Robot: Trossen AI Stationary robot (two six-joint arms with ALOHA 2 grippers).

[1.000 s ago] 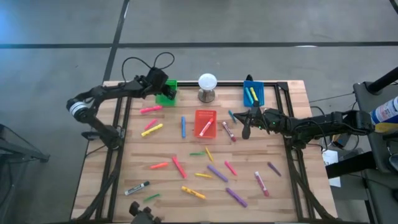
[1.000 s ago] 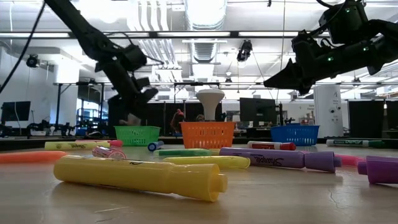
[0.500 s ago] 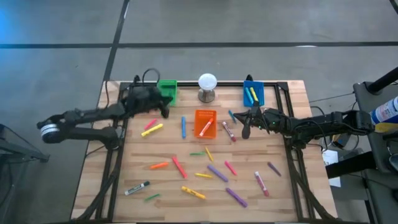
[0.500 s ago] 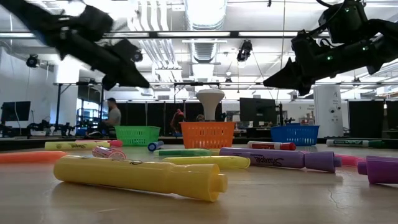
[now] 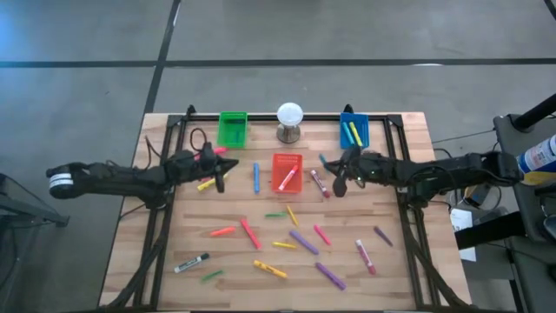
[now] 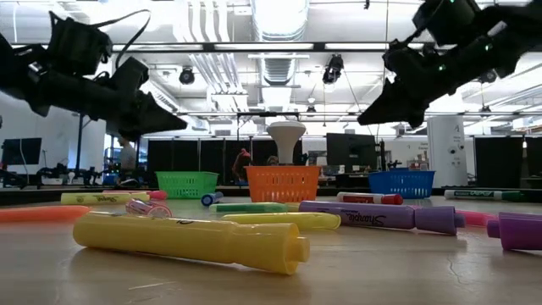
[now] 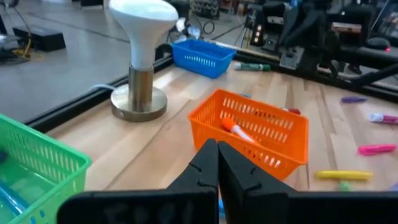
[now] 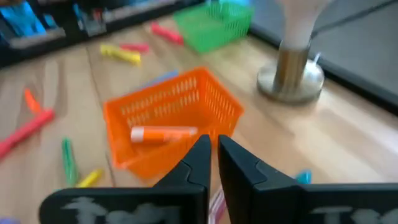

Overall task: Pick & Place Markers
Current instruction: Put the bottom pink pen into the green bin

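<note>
Wooden tabletop (image 5: 408,261) carries scattered markers (image 5: 300,241). My left hand (image 5: 217,172), pressed together and empty, hovers above yellow marker (image 5: 206,184); descending shut would knock it aside. Right hand (image 5: 340,180) starts to move, nearly closed.

Beside the orange bin (image 5: 287,171) stood a green bin (image 5: 232,129) and a blue bin (image 5: 354,129); markers (image 5: 292,236) in pink, yellow, purple and green lay on the pale wood surface (image 5: 400,269).

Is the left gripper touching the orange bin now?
Apart. In the left wrist view, the left gripper, fingers shut and empty, points at the orange bin, with a blue marker on the table between them. The high view shows the same gap.
</note>
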